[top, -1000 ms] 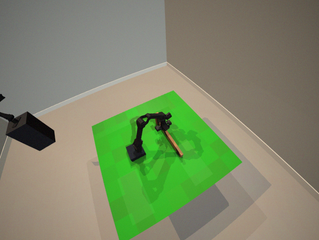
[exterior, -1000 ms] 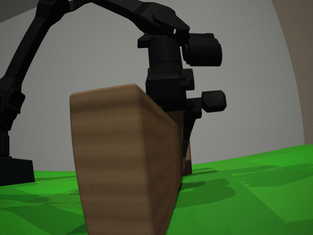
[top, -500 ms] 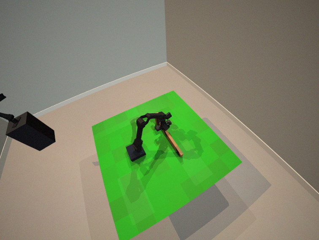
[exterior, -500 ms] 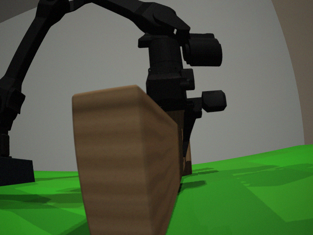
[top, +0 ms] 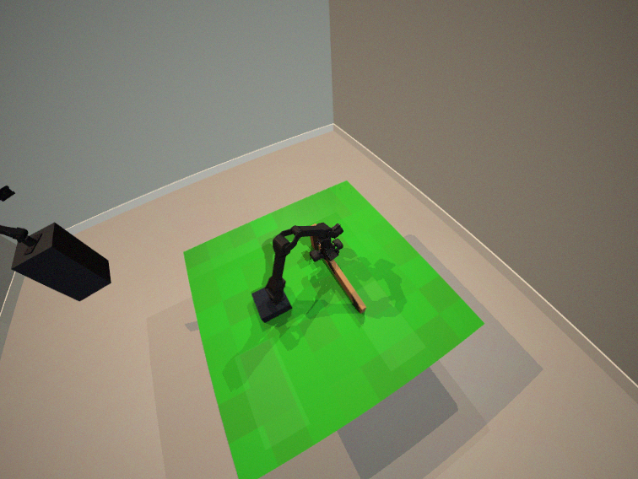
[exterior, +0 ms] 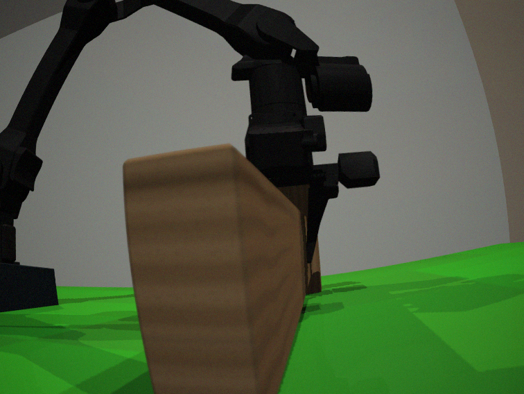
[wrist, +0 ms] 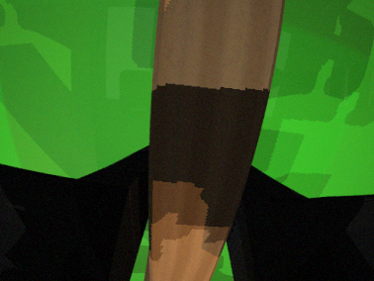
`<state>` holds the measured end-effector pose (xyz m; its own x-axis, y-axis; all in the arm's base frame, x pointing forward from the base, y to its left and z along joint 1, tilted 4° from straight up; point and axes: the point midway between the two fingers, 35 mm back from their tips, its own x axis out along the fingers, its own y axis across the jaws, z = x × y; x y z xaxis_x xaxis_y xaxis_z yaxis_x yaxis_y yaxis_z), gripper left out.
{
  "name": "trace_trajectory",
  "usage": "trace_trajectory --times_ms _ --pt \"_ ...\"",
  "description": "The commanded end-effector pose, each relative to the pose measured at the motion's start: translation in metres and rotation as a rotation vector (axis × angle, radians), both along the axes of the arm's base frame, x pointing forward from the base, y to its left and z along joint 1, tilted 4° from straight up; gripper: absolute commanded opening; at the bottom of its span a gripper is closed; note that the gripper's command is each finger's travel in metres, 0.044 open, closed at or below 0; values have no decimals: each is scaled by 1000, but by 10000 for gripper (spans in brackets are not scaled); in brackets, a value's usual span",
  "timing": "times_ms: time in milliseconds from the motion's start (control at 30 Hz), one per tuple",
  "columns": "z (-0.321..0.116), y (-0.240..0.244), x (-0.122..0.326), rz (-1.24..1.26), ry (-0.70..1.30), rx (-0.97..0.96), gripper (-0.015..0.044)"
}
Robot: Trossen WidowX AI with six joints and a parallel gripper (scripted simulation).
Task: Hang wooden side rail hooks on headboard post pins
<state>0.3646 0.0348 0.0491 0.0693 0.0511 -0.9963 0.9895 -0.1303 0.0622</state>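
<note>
The wooden side rail is long and brown. Its far end lies low over the green table top in the top view. In the exterior view that end fills the front, with its bottom out of view. My gripper points down and is shut on the rail, a finger on each side, near the post end. The headboard post stands behind the gripper, mostly hidden. The hooks, the slot and the pins are hidden, so I cannot tell whether the hooks sit on the pins.
The green table top lies under everything. My arm's dark base stands left of the rail, and the arm arches over to the post end. A separate black block with an arm on it is at the far left in the top view.
</note>
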Motion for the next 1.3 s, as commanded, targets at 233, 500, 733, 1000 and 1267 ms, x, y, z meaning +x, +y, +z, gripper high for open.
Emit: trace_trajectory --times_ms 233,500,733,1000,1267 --pt "0 3 0 0 -6 1 0" --pt "1 4 0 0 -6 1 0" --pt "2 4 1 0 -7 1 0" --pt "3 4 2 0 -7 1 0" --pt "3 5 2 0 -7 1 0"
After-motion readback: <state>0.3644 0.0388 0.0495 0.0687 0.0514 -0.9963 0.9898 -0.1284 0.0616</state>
